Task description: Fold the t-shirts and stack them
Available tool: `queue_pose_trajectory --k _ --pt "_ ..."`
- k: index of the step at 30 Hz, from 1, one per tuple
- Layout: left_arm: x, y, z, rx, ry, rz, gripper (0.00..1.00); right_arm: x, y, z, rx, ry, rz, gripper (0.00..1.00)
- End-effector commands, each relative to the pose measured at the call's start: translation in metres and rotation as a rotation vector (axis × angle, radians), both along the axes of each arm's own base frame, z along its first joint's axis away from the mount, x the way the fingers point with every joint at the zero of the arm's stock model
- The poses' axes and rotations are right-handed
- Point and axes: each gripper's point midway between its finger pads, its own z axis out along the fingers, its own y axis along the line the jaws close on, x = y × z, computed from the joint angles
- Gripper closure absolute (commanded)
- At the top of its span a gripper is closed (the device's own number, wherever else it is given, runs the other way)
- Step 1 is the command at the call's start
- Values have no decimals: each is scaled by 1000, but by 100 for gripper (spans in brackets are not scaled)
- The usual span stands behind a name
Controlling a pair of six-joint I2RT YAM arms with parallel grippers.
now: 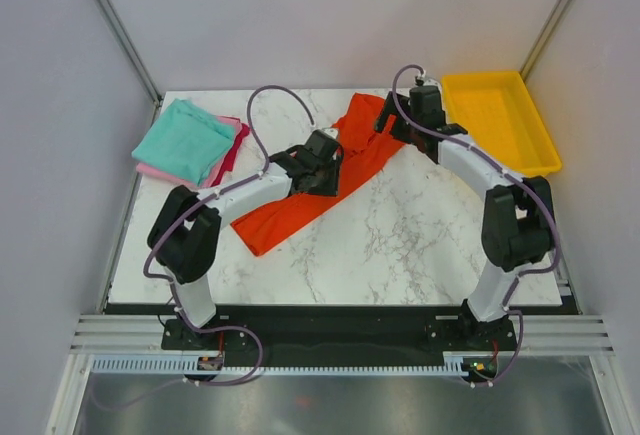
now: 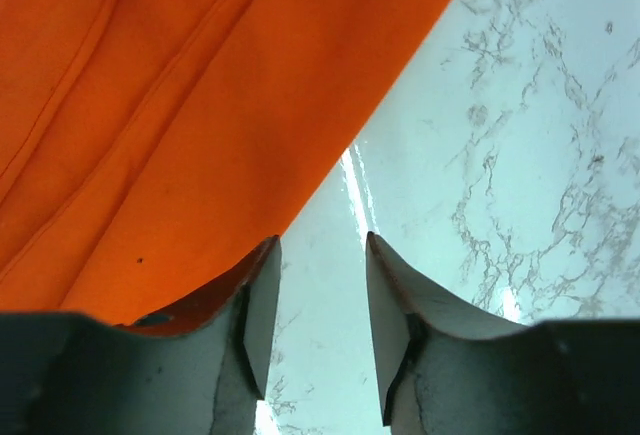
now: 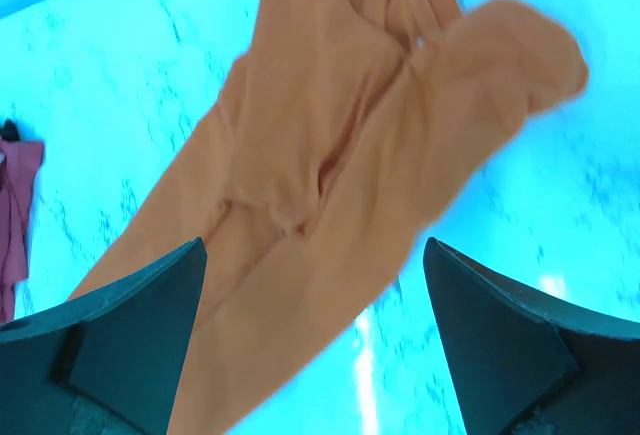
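1. Orange-red t-shirt [image 1: 290, 213] lies in a long, bunched strip across the middle of the table [image 1: 400, 245]. The teal t-shirt [image 1: 183, 140] sits folded on the pink t-shirt [image 1: 152, 170] at the far left corner.
2. My left gripper [image 2: 320, 245] is partly open and holds nothing. I see bare table between its fingers [image 2: 255, 295]. The shirt's edge is just beside one finger.
3. My right gripper [image 3: 315, 250] is wide open above the far end of the shirt. It holds nothing too.
4. I think the job now is to grab the shirt and spread it flat.
5. I should slide the left gripper sideways until the edge sits between its fingers. Only then should I squeeze.
6. I should lower the right gripper onto the far end and pinch an edge, not a big lump.
7. Then I should pull gently, well away from the yellow tray [image 1: 485, 77].
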Motion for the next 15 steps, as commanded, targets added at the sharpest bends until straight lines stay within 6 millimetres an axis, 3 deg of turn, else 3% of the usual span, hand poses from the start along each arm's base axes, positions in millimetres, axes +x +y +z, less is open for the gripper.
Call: queue_pose_trajectory --k 1,2,4,7,9,15 --pt "7 3 2 174 -70 -88 55 -49 -8 -44 48 117 -41 2" --pt "5 0 0 185 -71 -105 56 -55 -10 -35 66 73 -40 2" --pt "-2 -9 -4 218 -76 -165 59 -83 -20 -55 54 99 -60 2" --pt "-8 -9 -19 311 -70 -199 55 -98 -18 -59 118 103 -59 2" --pt "-8 -5 -29 357 -58 -197 51 -107 -18 -54 141 75 -55 2" --pt "2 10 -63 522 -2 -158 51 -125 -28 -23 157 -33 -63 2"
